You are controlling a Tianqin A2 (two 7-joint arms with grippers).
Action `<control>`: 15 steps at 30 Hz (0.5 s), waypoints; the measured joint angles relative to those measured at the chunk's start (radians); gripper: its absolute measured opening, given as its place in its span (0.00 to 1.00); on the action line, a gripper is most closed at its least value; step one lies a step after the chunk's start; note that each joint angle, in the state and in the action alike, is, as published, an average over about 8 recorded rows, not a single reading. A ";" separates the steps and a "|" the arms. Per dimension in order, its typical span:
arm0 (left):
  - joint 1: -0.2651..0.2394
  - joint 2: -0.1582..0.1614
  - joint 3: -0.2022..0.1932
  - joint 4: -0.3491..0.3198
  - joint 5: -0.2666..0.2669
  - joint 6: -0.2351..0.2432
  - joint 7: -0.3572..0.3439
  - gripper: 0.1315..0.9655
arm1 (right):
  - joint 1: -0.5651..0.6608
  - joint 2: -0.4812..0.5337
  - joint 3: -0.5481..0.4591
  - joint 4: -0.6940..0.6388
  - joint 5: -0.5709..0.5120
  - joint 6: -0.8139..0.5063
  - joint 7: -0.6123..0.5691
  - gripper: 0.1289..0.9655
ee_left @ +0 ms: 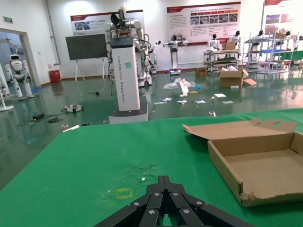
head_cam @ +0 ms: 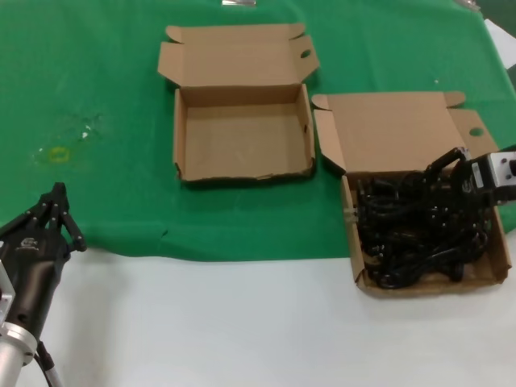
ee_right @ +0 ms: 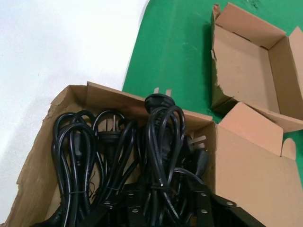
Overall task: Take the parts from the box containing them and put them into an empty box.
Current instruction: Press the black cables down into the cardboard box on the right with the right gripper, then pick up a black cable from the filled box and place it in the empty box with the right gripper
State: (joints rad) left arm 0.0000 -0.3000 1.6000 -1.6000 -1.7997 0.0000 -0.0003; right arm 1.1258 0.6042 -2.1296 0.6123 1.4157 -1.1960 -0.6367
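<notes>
Right gripper down inside the box containing them, fingers sunk among the parts. From the right wrist view, one coiled cord standing up between the finger links, loops rising away from the palm toward the box's far wall, plug head topping the bundle at that wall. Jaws seemingly drawn in around that coil, though fingertips buried in black cable, so a firm clamp impossible to confirm: cannot tell. Remaining coils lying flat just beside the gripper, long loops running roughly parallel to the raised one and partly tangled with it. Empty box open, lid flap back, lying to the gripper's left across bare green cloth, right beside the full box and far nearer this arm's work than anything else. Judged next: lift straight up to clear the box wall, then carry leftward; risk of neighbouring loops snagging and coming along. Left gripper parked near the table's edge, well off from both boxes, fingers pressed together, holding nothing.
</notes>
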 joint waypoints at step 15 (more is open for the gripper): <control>0.000 0.000 0.000 0.000 0.000 0.000 0.000 0.01 | -0.025 0.035 0.013 0.084 0.005 -0.011 0.059 0.16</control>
State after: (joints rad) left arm 0.0000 -0.3000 1.6000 -1.6000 -1.7997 0.0000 -0.0003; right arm 1.1008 0.6394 -2.1166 0.6962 1.4208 -1.2067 -0.5781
